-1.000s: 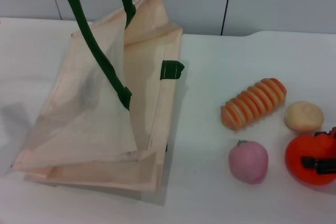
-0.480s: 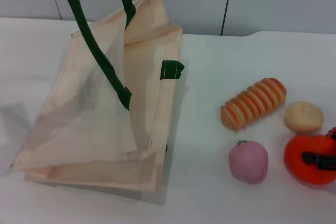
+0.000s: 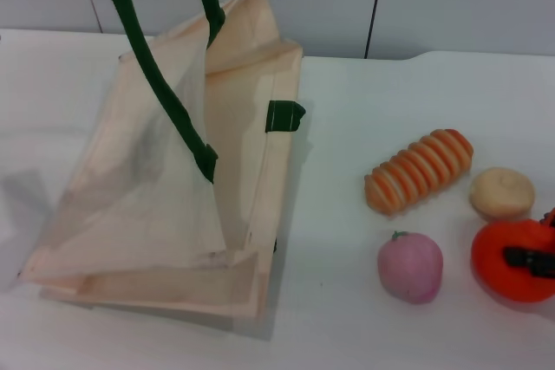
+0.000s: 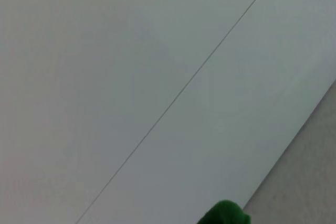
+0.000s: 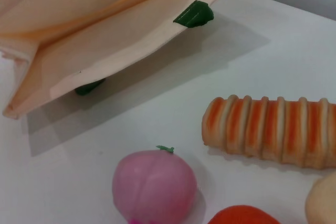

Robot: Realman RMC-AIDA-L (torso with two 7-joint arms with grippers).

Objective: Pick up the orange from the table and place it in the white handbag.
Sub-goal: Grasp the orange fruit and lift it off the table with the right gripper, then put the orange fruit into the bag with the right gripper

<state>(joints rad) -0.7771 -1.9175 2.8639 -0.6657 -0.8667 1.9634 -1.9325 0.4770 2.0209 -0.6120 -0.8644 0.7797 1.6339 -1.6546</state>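
The orange (image 3: 503, 270) lies on the white table (image 3: 364, 318) at the front right edge of the head view; its top also shows in the right wrist view (image 5: 241, 216). A black part of my right gripper (image 3: 531, 259) lies across the orange, mostly cut off by the frame edge. The white handbag (image 3: 173, 188) stands at the left, mouth gaping toward the right, one dark green handle (image 3: 147, 67) pulled up out of frame. The left wrist view shows only a wall and a green bit of handle (image 4: 223, 214). The left gripper itself is out of view.
A pink peach (image 3: 409, 267) lies just left of the orange, a striped long bread (image 3: 419, 171) behind it, and a pale round bun (image 3: 502, 192) behind the orange. The peach (image 5: 155, 184) and bread (image 5: 270, 129) also show in the right wrist view. A grey wall runs behind the table.
The black gripper part on the orange has shifted slightly right and up. The orange has stayed in place. The handbag and its raised handle have not moved.
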